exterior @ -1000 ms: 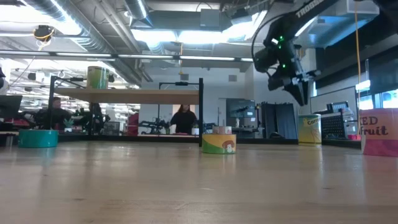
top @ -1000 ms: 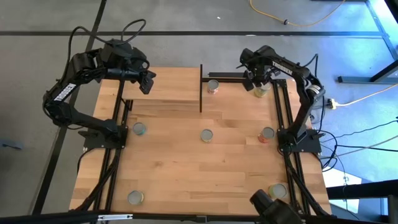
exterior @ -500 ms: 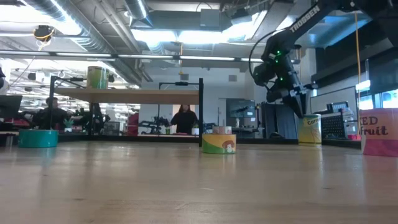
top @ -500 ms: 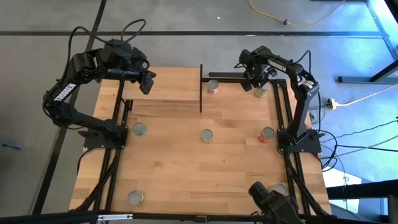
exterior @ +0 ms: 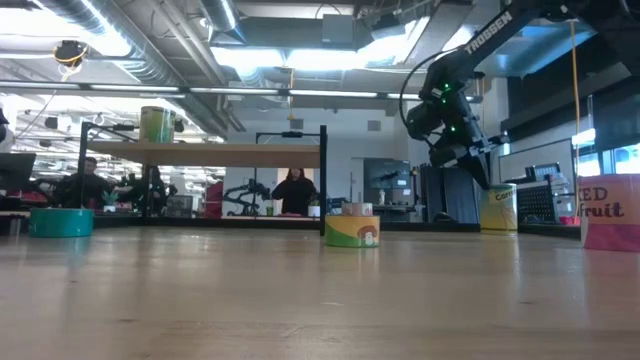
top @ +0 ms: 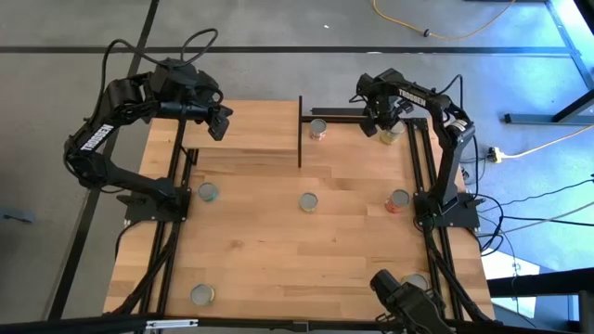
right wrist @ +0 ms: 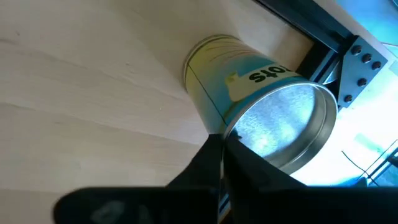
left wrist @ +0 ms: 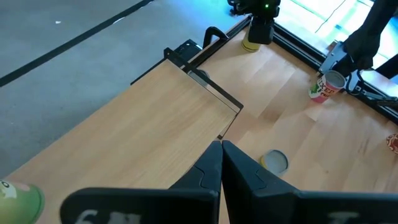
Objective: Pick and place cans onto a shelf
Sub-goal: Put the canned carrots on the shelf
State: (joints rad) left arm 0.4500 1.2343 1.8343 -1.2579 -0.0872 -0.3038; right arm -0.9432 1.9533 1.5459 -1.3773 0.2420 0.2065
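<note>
Right gripper pinched together against a yellow can at the desk's 1 o'clock corner, can partly hidden from above, left gripper closed, empty, over the shelf at 11 o'clock.

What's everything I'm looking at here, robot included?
table: one, light wood, under everything
shelf: one, light wood on black posts, far left of the table
green can: one, on the shelf
yellow can: one, far right corner
teal can: one, left side
red can: one, right side
other cans: four, silvery tops; by the shelf's panel, mid-table, near edge
people: at least two, in the room behind
left gripper: black, shut, over the shelf
right gripper: black, fingers together at the yellow can
</note>
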